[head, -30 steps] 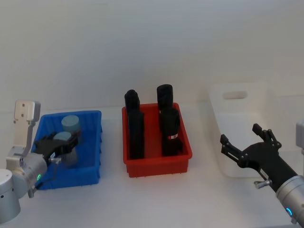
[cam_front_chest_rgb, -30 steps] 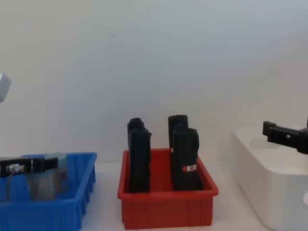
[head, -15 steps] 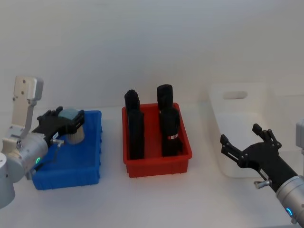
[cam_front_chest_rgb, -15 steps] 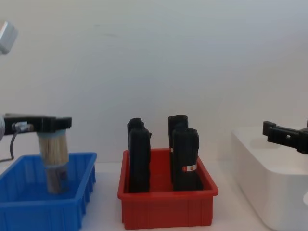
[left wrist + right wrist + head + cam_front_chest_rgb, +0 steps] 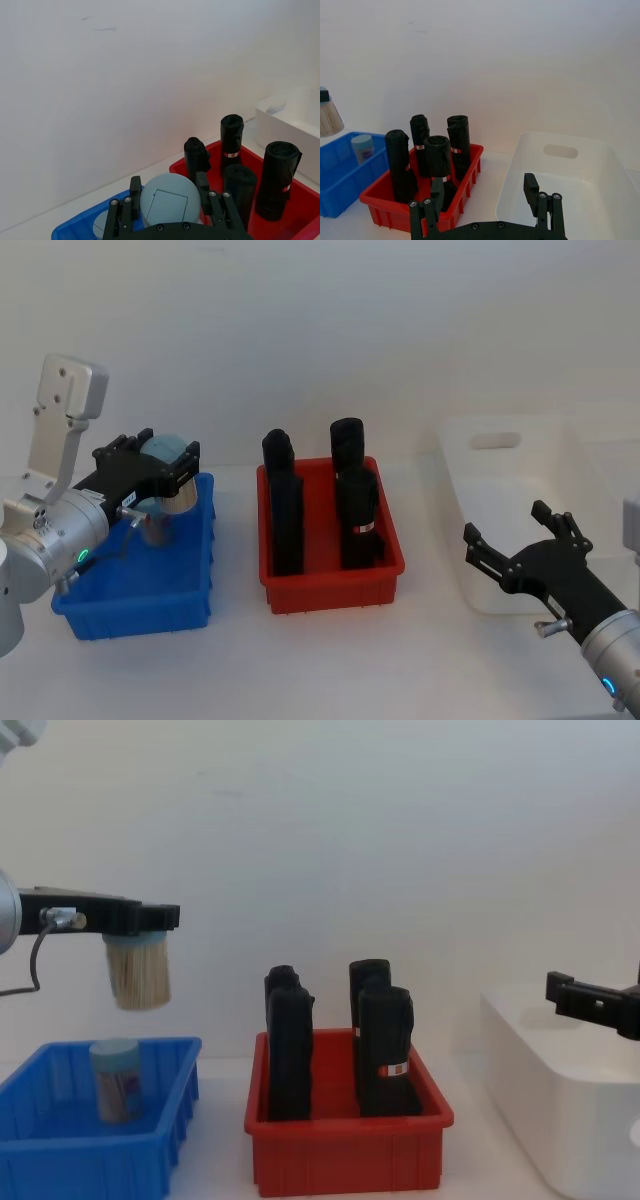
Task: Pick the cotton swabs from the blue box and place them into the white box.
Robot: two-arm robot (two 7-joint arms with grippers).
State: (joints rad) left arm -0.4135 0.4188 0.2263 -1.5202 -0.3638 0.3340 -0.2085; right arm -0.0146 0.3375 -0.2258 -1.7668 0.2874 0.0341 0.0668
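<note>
My left gripper (image 5: 160,468) (image 5: 140,918) is shut on a tub of cotton swabs (image 5: 139,975) (image 5: 170,452) (image 5: 168,201), held by its light blue cap well above the blue box (image 5: 140,595) (image 5: 100,1160). A second tub of cotton swabs (image 5: 115,1080) (image 5: 153,526) (image 5: 362,147) stands upright inside the blue box. The white box (image 5: 515,525) (image 5: 565,1090) (image 5: 570,175) sits at the far right. My right gripper (image 5: 520,555) (image 5: 485,197) hovers open at the white box's front, apart from it.
A red bin (image 5: 330,585) (image 5: 345,1150) holding several upright rolls of black garbage bags stands between the blue box and the white box. A plain white wall rises close behind everything.
My left gripper has lifted one tub of cotton swabs up out of the blue box and carried it slightly right. The right arm has not moved.
</note>
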